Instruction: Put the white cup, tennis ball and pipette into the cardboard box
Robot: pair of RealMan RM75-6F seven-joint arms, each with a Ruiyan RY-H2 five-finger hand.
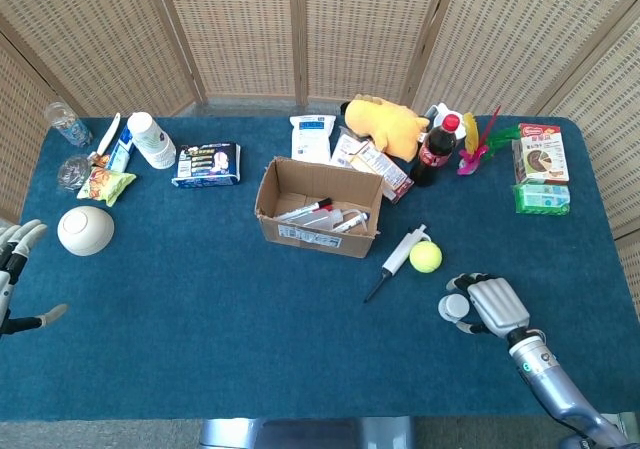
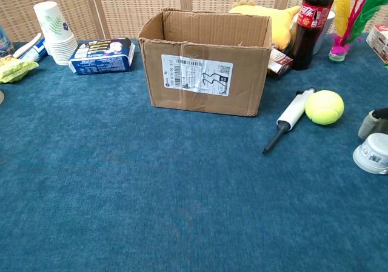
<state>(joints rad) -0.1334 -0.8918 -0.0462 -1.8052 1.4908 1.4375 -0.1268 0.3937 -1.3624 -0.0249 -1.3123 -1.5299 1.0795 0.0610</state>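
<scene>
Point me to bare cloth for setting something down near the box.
Free: the wide front strip between the cardboard box and the table's near edge, and left toward the white bowl. Crowded: behind the box, and right of it by the pipette and tennis ball.

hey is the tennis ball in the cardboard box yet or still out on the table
Out. The tennis ball lies on the blue table, right of the cardboard box, beside the pipette.
</scene>
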